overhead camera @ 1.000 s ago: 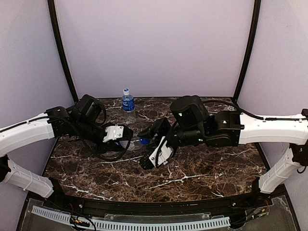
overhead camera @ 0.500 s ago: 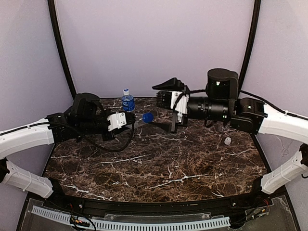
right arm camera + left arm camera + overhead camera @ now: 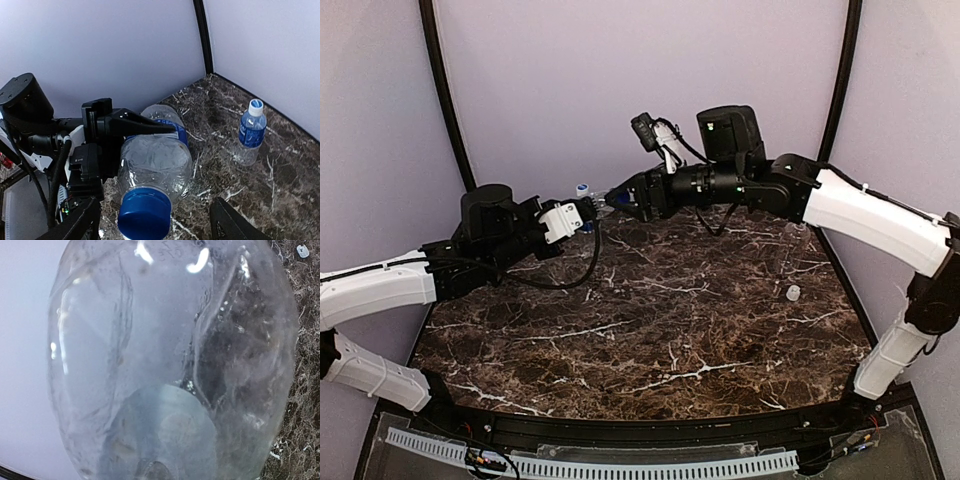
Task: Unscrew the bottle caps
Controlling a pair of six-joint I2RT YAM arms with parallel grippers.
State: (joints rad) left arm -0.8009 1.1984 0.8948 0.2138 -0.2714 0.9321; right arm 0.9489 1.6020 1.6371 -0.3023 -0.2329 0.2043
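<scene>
My left gripper is shut on a clear bottle with a blue label, holding it on its side above the back of the table. One black left finger lies across the bottle's top. The bottle's dark blue cap points at my right gripper, which is open, its fingers standing either side of the cap without touching it. In the left wrist view the bottle fills the frame and hides the jaws. A small water bottle with a pale cap stands upright at the back.
A loose white cap lies on the marble table at the right, also showing as the white cap in the left wrist view. Purple walls and black corner posts close in the back and sides.
The left gripper has lifted the bottle up and toward the back. The right gripper left the cap, opened, swung away to the right, then came back to straddle the blue cap.
</scene>
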